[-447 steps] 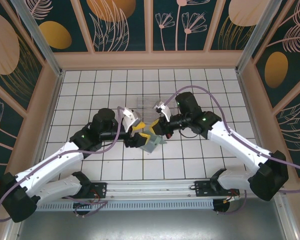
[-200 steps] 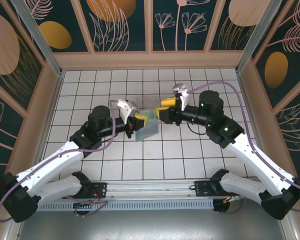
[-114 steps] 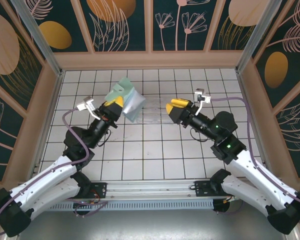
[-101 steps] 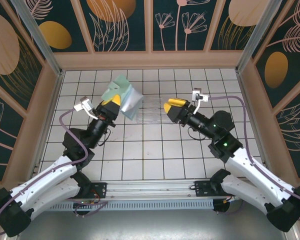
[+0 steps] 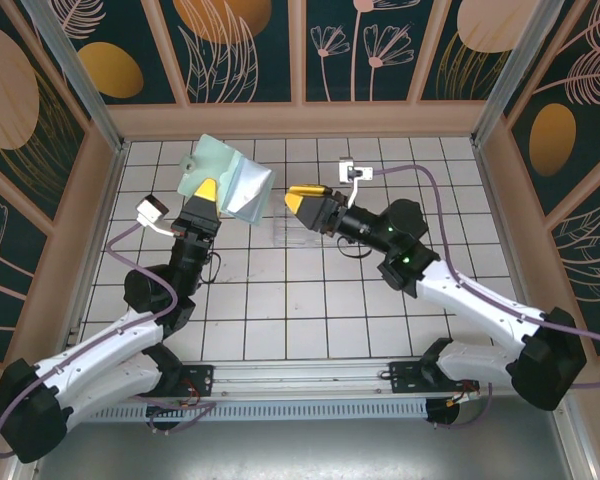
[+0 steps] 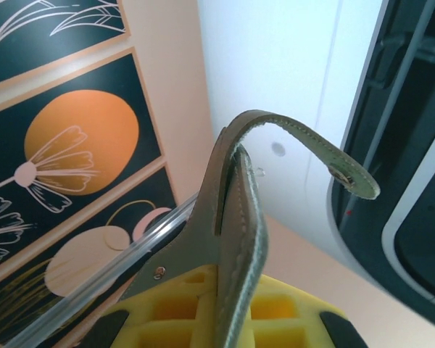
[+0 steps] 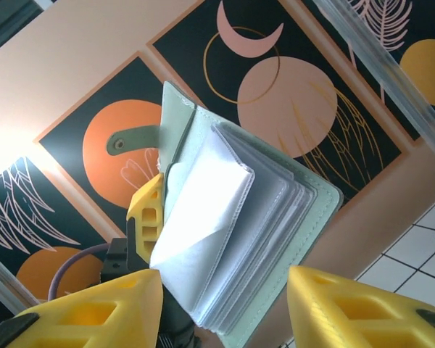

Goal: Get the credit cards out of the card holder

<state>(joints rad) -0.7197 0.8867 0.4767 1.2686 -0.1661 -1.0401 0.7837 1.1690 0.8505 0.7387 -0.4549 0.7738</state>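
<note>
My left gripper is raised at the far left, shut on the grey-green card holder. The holder hangs open, its clear inner sleeves fanned out and its snap strap sticking out. In the left wrist view the holder's edge is pinched between the yellow pads of that gripper. My right gripper points left at the holder, a short gap away. That gripper is open, its fingers apart with nothing between them. The credit cards are hidden; I cannot make any out among the sleeves.
A clear plastic tray lies faintly visible on the white tiled table below the two grippers. Patterned walls enclose the table on three sides. The arm bases sit at the near edge.
The left arm has lifted the card holder from the table's middle up and to the far left. The right gripper pulled back to the right, then swung left toward the holder.
</note>
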